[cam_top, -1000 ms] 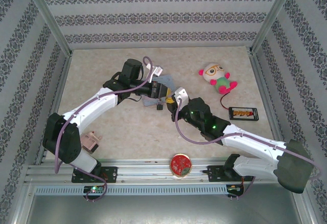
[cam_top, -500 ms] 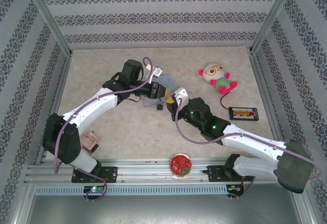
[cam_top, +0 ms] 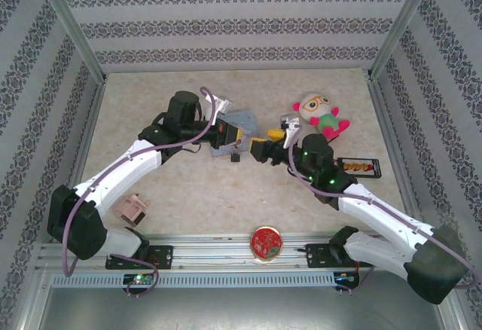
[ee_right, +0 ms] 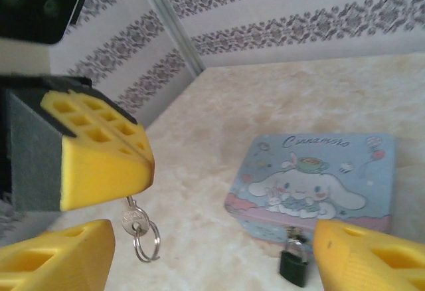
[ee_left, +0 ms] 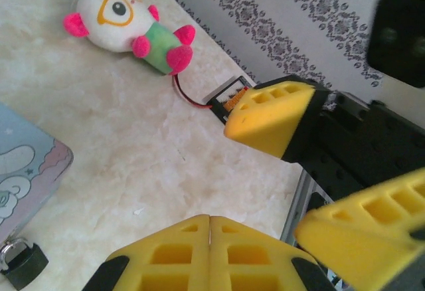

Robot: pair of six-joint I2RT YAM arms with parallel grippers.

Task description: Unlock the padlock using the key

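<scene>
Currently left gripper [ee_left: 210, 228] pressed together, pinching the key [ee_right: 136, 223], ring [ee_right: 147, 243] dangling below. Right gripper [ee_right: 214, 231] spread wide just right of it. Padlock [ee_right: 294, 266] sits against tin [ee_right: 312, 171] near edge, mid-table.

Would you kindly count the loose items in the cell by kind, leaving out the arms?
Plush toy: 1
Blue tin: 1
Padlock: 1
Key: 1
Black tray: 1
Pink block: 1
Red disc: 1
Total: 7
</scene>
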